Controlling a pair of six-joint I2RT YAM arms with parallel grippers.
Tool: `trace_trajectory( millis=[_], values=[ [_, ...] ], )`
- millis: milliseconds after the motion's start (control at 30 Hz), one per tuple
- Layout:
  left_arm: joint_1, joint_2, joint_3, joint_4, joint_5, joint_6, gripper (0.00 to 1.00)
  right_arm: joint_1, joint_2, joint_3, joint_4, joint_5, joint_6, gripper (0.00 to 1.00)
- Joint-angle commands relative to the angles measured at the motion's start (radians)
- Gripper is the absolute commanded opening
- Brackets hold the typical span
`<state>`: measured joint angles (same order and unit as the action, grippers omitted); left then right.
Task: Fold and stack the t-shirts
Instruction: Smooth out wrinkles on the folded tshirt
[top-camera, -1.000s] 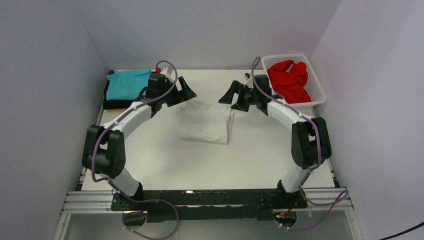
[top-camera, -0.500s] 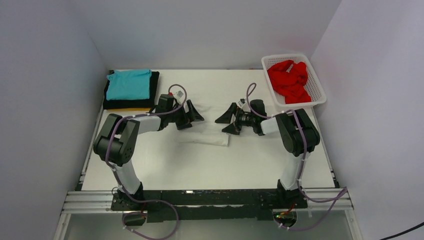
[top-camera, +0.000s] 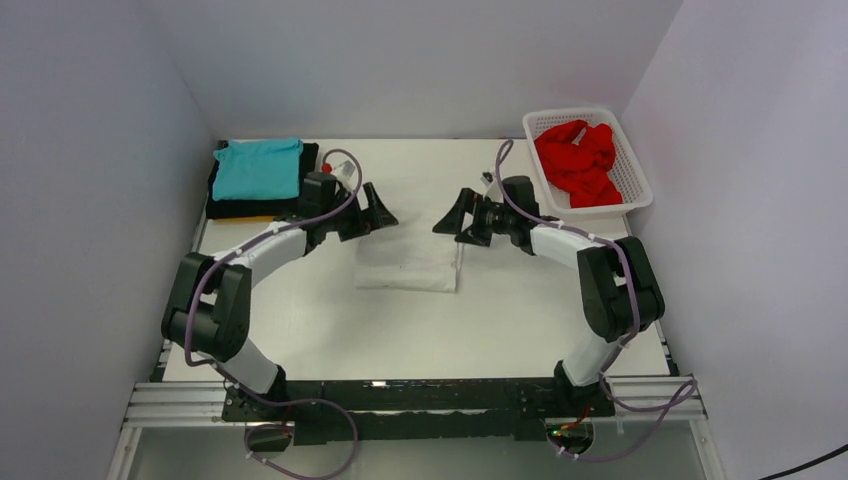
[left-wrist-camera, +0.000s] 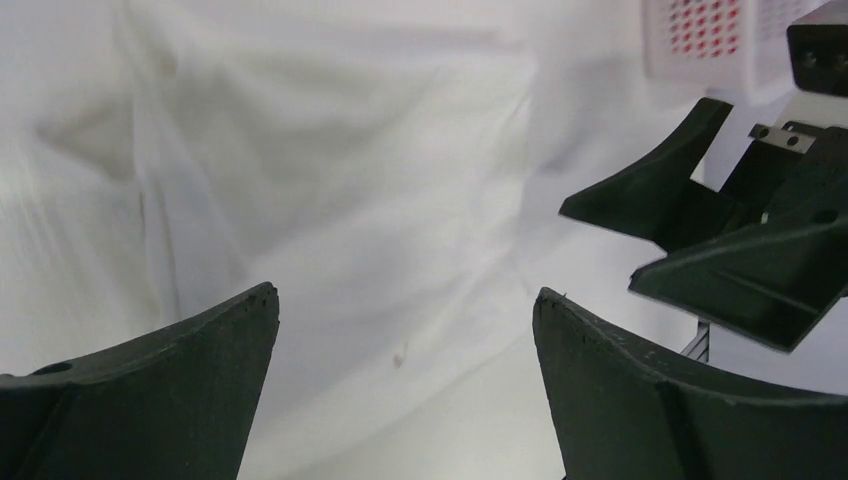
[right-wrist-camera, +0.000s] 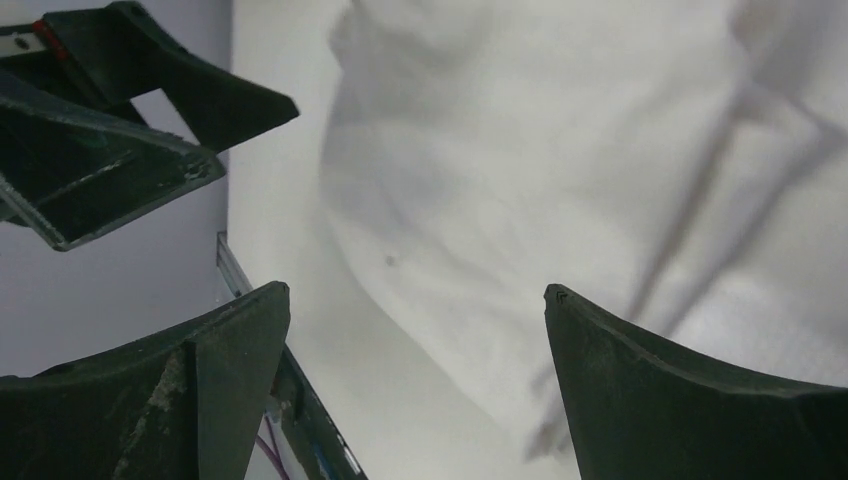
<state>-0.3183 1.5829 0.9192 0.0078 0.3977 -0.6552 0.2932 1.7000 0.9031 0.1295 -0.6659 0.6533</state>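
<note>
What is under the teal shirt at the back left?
A black shirt, with a yellow-orange sliver below it. The teal shirt covers most of both.

This was a robot lab's test cell: a bare white table (top-camera: 420, 330) boxed in by blank pale walls (top-camera: 90, 150) on three sides. A metal rail (top-camera: 170, 402) ran along its near edge, where the left arm (top-camera: 270, 240) and right arm (top-camera: 560, 238) were bolted, with purple cables (top-camera: 354, 435) looping from their bases.
</note>
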Motion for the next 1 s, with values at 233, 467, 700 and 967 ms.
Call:
trace_trajectory(
  millis=[233,467,700,967],
  values=[
    [0.021,0.301,0.355,0.005,0.074,0.038,0.99,0.008,0.288,0.294,0.322,-0.096,0.188,1.0],
    [0.069,0.507,0.407,-0.019,0.109,0.027,1.0,-0.032,0.483,0.34,0.225,-0.019,0.156,1.0],
    [0.085,0.521,0.367,0.024,0.128,0.008,0.99,-0.046,0.481,0.343,0.126,0.023,0.084,1.0],
    [0.081,0.304,0.392,-0.027,0.04,0.061,1.0,-0.04,0.224,0.389,-0.058,0.115,-0.088,1.0]
  ],
)
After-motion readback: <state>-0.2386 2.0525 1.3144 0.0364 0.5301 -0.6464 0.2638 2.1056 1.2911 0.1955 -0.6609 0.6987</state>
